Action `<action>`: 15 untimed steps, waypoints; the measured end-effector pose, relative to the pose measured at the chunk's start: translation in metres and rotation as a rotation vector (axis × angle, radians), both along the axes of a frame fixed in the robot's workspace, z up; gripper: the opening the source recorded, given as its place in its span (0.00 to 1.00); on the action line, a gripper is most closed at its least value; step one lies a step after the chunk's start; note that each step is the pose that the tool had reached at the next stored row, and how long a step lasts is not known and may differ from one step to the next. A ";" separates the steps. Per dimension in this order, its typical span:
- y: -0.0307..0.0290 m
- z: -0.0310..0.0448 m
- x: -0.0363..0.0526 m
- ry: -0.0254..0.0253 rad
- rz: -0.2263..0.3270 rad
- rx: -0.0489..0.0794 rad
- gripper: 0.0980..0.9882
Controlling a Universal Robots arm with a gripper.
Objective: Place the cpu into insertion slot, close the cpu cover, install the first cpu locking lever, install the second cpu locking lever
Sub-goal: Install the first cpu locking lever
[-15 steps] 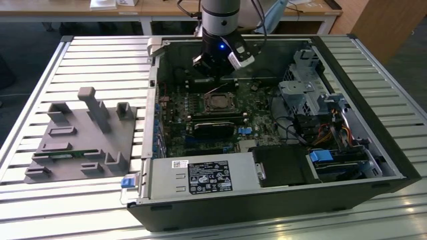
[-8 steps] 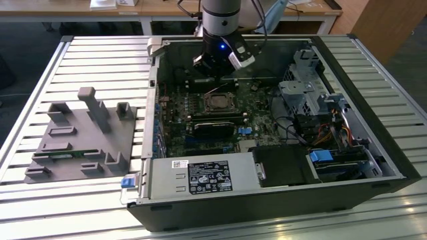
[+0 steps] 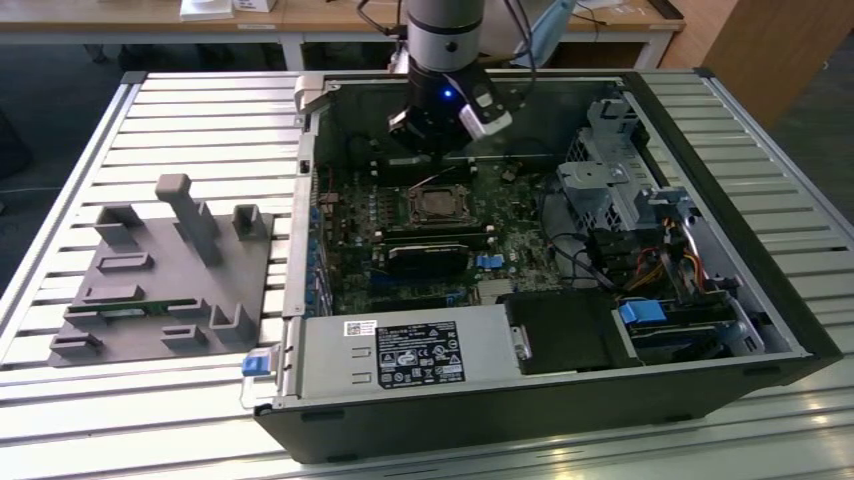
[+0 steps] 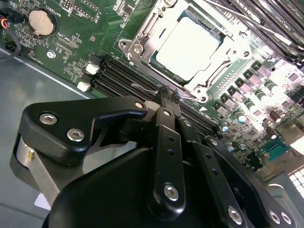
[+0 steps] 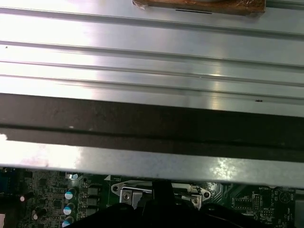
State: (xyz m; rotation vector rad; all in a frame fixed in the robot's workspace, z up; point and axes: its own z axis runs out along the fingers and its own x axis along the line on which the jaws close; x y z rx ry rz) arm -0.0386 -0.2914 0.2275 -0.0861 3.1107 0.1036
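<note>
- Silvery-beige and flat, the cpu (image 4: 190,42) lay seated in the insertion slot (image 3: 438,205), on the green circuit board (image 4: 71,52) inside the open computer case (image 3: 534,420).
- The cpu cover (image 4: 142,33) lay folded down around it, its square cut-out framing the chip's metal face.
- The gripper (image 4: 165,95) hung just beside one edge of the socket, over the long black memory slots (image 4: 114,71). Its black fingers (image 4: 167,137) were pressed together at the tips.
- A thin wire locking lever (image 4: 145,88) ran right at those tips. Whether it was pinched between them could not be told.
- A round coin battery (image 4: 40,22) sat on the board, well apart from the socket.
- In the exterior view the arm stood over the far part of the case, above the socket.
- The case rested on a slatted metal desk (image 3: 200,120). A grey moulded fixture (image 3: 160,280) lay toward the exterior view's left, and the grey power supply box (image 3: 400,352) sat at the case's near edge.
</note>
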 end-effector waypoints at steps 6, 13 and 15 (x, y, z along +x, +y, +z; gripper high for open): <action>0.0013 -0.0010 0.0025 0.0001 0.000 0.000 0.01; 0.0041 -0.0022 0.0043 0.0001 0.000 0.000 0.01; 0.0047 -0.0026 0.0052 0.0003 0.000 0.000 0.01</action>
